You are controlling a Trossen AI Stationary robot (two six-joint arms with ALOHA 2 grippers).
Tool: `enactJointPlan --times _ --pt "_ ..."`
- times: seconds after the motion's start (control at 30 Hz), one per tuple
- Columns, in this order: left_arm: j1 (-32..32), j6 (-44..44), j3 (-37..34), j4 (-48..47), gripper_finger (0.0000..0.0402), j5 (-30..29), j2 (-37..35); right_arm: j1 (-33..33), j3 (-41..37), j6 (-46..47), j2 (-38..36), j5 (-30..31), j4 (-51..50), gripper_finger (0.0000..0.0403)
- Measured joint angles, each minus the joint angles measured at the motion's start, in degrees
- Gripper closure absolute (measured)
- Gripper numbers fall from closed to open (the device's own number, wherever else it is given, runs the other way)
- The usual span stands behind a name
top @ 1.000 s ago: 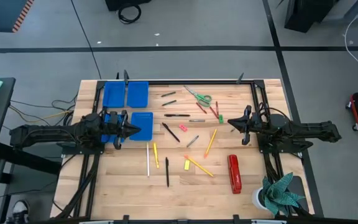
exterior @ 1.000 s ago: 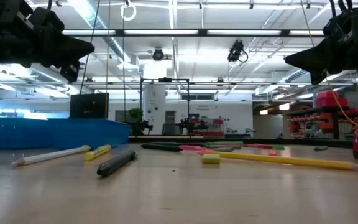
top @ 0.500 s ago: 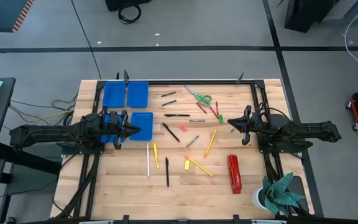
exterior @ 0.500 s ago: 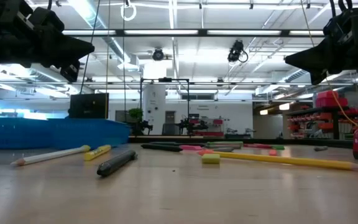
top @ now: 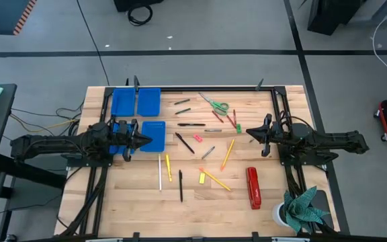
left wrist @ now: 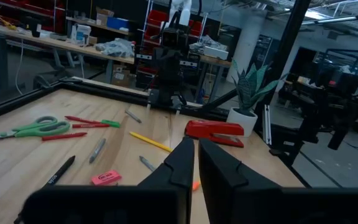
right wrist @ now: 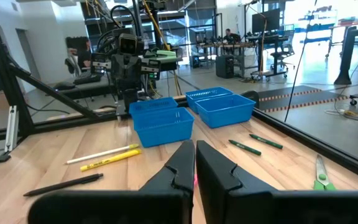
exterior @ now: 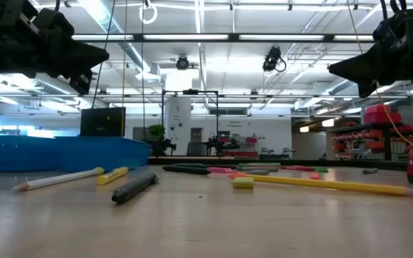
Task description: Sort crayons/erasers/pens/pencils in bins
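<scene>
Wooden slats of the surface (top: pixel 140 202) carry a scatter of stationery, all of it unsorted, as two dark arms hang above opposite ends. Four blue bins (top: pixel 148 102) cluster at about ten o'clock on the surface, and none shows anything inside from overhead. Pens (top: pixel 191 124) lie dark and thin near the centre and toward twelve o'clock, beside green-handled scissors (top: pixel 215 104); red crayons and a green eraser (top: pixel 234 122) sit toward one o'clock. Yellow, orange and white pencils (top: pixel 215 179) spread from the centre toward six o'clock, with a pink eraser (top: pixel 197 140) and a yellow eraser (top: pixel 202 178) among them. A red stapler (top: pixel 252 187) lies at about four o'clock, a potted plant (top: pixel 299 210) just off the corner. The left end effector (top: pixel 146 140) hovers at nine o'clock over the nearest bin, its fingers together and gripping nothing; the right end effector (top: pixel 249 132) hovers at three o'clock near the crayons, likewise drawn together and empty. By the look of it the sorting has not begun, and the step in hand is choosing a first item. The next move likely calls for one end effector to spread its fingers, descend onto a nearby piece and close along its narrow width.
</scene>
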Motion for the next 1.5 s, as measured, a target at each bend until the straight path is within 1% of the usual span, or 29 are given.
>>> enactJointPlan --times 0.33,0.7,0.93,1.23,1.3,1.4,1.5 --pt "0.0 0.0 0.0 0.0 0.0363 0.0 0.0 0.0 0.0 0.0 0.0 0.0 0.0 0.0379" --pt "0.0 0.0 0.0 0.0 0.0371 0.0 0.0 0.0 0.0 0.0 0.0 0.0 0.0 0.0379" --pt "0.0 0.0 0.0 0.0 0.0363 0.0 0.0 0.0 0.0 0.0 0.0 0.0 0.0 0.0379" --pt "0.0 0.1 0.0 0.0 0.0371 0.0 0.0 0.0 0.0 0.0 0.0 0.0 0.0 0.0379" --pt "0.0 1.7 0.0 0.0 0.0371 0.0 0.0 0.0 0.0 0.0 0.0 0.0 0.0 0.0379" --pt "0.0 7.6 0.0 0.0 0.0368 0.0 0.0 0.0 0.0 0.0 0.0 0.0 0.0 0.0379" --pt "0.0 11.3 0.0 0.0 0.0364 0.0 0.0 0.0 0.0 -0.9 0.0 0.0 0.0 0.0379"
